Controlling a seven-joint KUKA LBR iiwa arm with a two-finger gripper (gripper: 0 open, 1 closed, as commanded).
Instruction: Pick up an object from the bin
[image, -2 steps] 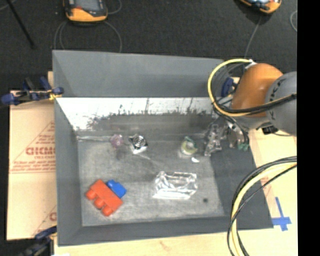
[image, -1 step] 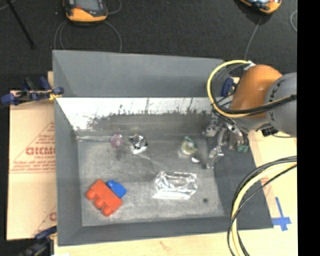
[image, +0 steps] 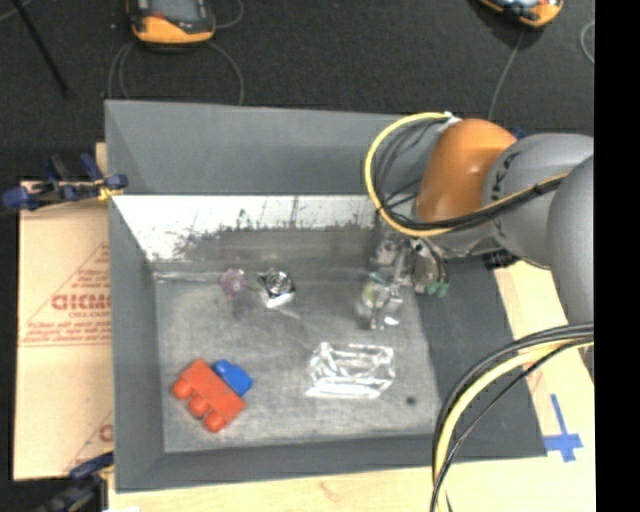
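Observation:
My gripper (image: 381, 306) hangs over the right part of the bin floor, its metal fingers pointing down, just above and behind a crumpled clear plastic wrapper (image: 350, 369). Nothing shows between the fingers. A small shiny silver and black thing (image: 276, 287) lies to the gripper's left near the back wall, with a small pale purple thing (image: 234, 281) beside it.
An orange toy block (image: 207, 395) with a blue piece (image: 234, 377) on it lies at the front left of the bin. The arm with its orange cover and looping cables reaches in from the right, over the bin's right wall.

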